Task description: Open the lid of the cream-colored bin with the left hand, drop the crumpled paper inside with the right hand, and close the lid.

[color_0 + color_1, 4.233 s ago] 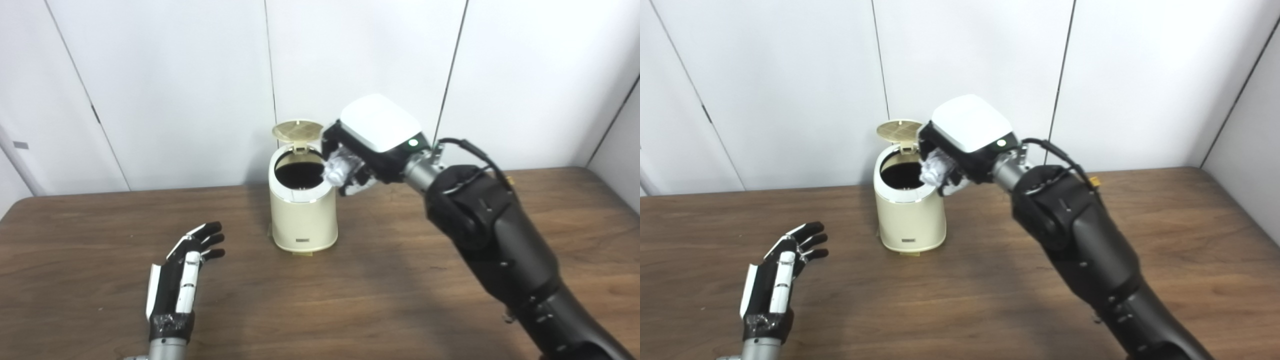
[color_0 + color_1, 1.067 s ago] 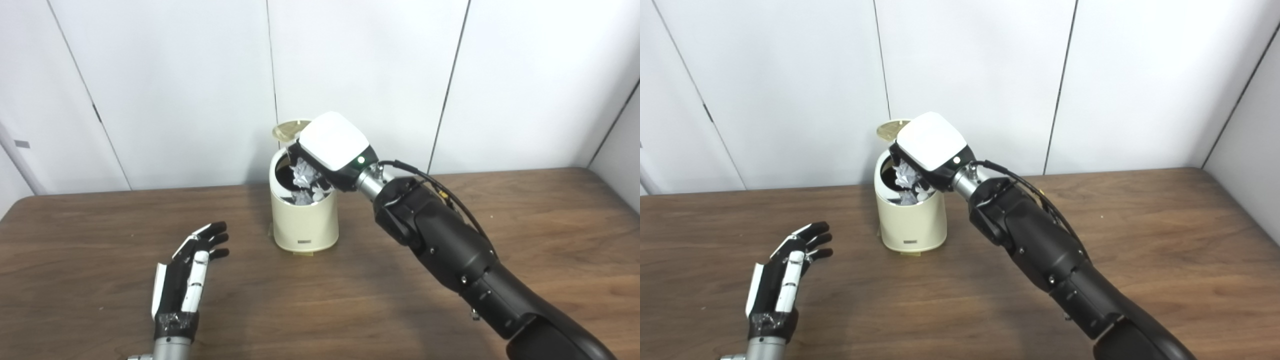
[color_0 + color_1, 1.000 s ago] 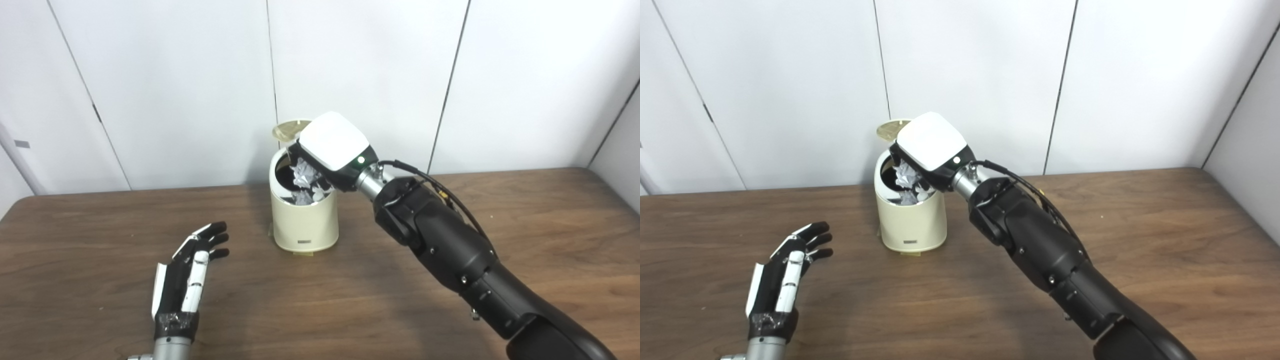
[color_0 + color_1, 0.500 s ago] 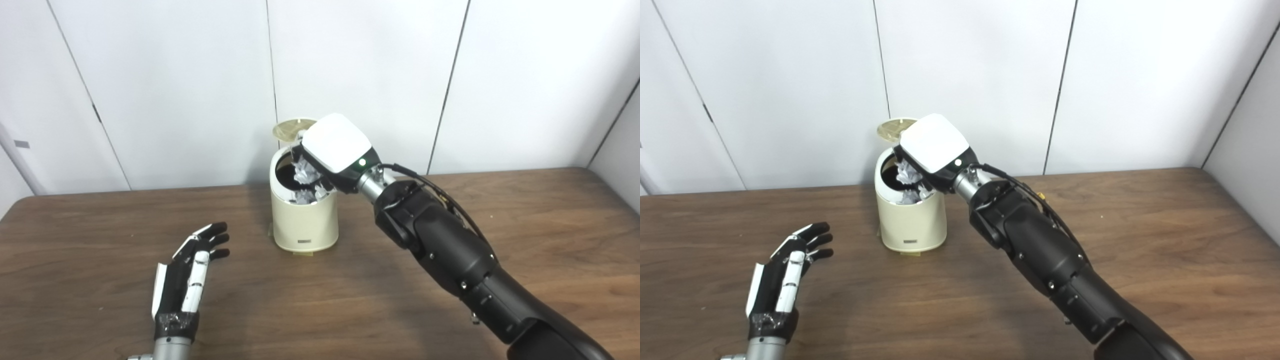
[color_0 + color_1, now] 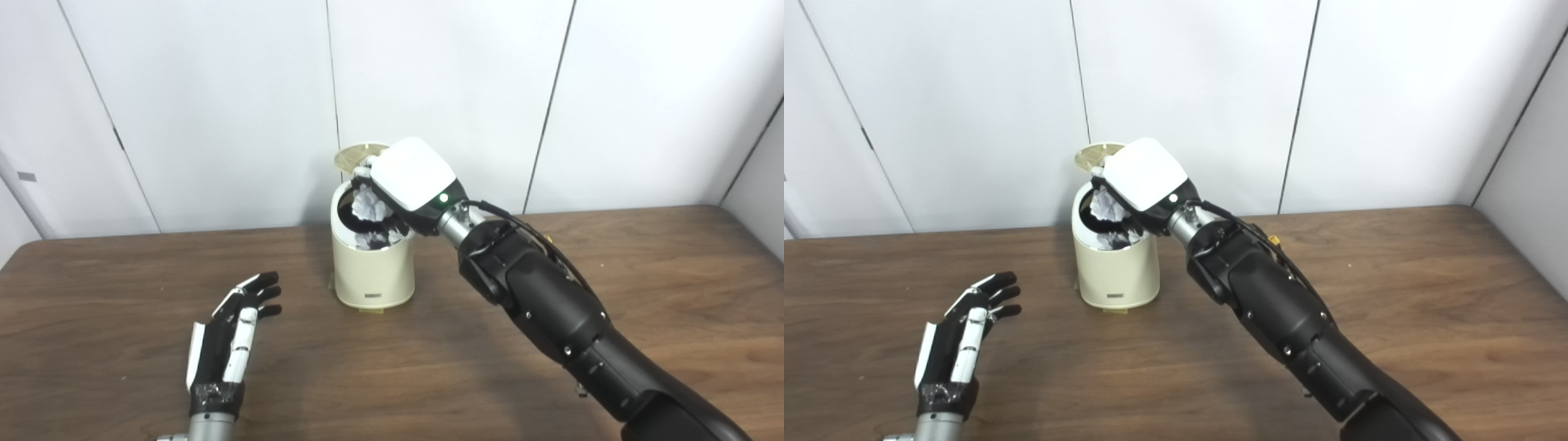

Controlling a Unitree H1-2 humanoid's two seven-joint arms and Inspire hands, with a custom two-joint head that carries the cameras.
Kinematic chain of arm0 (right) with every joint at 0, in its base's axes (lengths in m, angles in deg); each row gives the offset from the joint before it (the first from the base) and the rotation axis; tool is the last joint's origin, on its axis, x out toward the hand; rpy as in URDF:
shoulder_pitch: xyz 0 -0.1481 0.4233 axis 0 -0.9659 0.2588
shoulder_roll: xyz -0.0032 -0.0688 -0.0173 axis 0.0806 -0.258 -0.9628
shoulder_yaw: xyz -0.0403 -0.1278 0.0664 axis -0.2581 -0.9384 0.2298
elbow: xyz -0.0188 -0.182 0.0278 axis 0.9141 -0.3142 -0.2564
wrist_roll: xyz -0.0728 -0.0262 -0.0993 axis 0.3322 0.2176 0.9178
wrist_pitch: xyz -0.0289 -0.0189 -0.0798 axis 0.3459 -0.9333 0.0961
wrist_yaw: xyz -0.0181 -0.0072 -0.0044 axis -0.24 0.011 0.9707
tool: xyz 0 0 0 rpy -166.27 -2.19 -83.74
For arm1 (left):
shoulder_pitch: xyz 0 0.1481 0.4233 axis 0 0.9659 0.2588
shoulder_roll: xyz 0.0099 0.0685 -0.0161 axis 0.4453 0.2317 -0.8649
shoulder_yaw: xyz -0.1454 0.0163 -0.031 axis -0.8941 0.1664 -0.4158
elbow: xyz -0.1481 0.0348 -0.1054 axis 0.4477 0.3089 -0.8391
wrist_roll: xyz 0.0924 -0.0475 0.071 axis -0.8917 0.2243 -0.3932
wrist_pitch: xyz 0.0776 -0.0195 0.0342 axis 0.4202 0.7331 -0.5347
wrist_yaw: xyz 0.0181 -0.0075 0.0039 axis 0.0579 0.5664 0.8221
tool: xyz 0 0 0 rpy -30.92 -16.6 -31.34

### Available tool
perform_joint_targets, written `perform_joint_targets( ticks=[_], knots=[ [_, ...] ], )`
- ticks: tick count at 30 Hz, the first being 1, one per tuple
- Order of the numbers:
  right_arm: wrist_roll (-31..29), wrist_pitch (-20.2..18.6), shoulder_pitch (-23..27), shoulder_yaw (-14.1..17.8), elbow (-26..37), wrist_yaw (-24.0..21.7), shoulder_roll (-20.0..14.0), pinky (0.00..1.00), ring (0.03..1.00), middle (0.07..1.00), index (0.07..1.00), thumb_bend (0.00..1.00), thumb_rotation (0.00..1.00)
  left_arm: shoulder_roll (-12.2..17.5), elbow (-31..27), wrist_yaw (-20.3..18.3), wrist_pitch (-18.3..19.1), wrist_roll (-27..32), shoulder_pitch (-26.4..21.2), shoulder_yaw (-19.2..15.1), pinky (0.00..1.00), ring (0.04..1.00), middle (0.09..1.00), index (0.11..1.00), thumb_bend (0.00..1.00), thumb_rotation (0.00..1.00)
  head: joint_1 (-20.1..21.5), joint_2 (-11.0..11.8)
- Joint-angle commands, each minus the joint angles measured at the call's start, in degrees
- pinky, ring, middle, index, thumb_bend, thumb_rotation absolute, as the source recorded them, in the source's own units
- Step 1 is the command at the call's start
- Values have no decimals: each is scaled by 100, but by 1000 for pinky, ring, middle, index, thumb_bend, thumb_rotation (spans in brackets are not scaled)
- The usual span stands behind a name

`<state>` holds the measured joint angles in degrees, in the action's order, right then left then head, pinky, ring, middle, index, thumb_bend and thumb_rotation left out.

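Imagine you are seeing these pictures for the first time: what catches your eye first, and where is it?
The big black right arm ending in the right hand stands out, reaching over the mouth of the cream-colored bin at the back middle of the wooden table, with the crumpled paper white under its fingers. The bin's lid stands open behind. Near the front left, the left hand waits open above the table.

A dark brown wood-grain tabletop point(image 5: 429, 380) fills the lower half of both views, its far edge meeting a wall of plain white panels point(image 5: 441, 79). Thin dark vertical seams point(image 5: 331, 73) divide the panels. At the right, a second white wall point(image 5: 1537, 177) angles in at the tabletop's far right corner. Light is even and soft.
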<state>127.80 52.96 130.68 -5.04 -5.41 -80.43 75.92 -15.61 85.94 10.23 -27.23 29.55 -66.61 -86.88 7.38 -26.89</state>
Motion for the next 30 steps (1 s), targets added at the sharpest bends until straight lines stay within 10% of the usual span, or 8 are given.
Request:
perform_joint_targets(
  ticks=[1, 23, 25, 30],
  knots=[
    [62, -84, 211, 50, 153, 90, -51, 583, 714, 774, 708, 1000, 151, -5, 45, 9, -146, -91, 64, 45, 704, 779, 805, 779, 386, 798, 5, -6],
    [-25, 59, 187, 63, 24, 546, -45, 534, 666, 725, 639, 1000, 117, 2, 33, 23, -142, -122, 65, 47, 701, 780, 803, 782, 386, 811, 6, -9],
    [-122, 245, 185, 71, -163, 1137, -43, 425, 519, 593, 513, 621, 122, 2, 55, 25, -173, -120, 54, 45, 697, 779, 803, 781, 378, 805, -1, -5],
    [-363, 467, 209, 110, -412, 1825, 5, 312, 441, 559, 460, 515, 5, -14, 135, 56, -251, -87, 26, 13, 693, 776, 800, 778, 390, 810, 12, 17]
  ],
)
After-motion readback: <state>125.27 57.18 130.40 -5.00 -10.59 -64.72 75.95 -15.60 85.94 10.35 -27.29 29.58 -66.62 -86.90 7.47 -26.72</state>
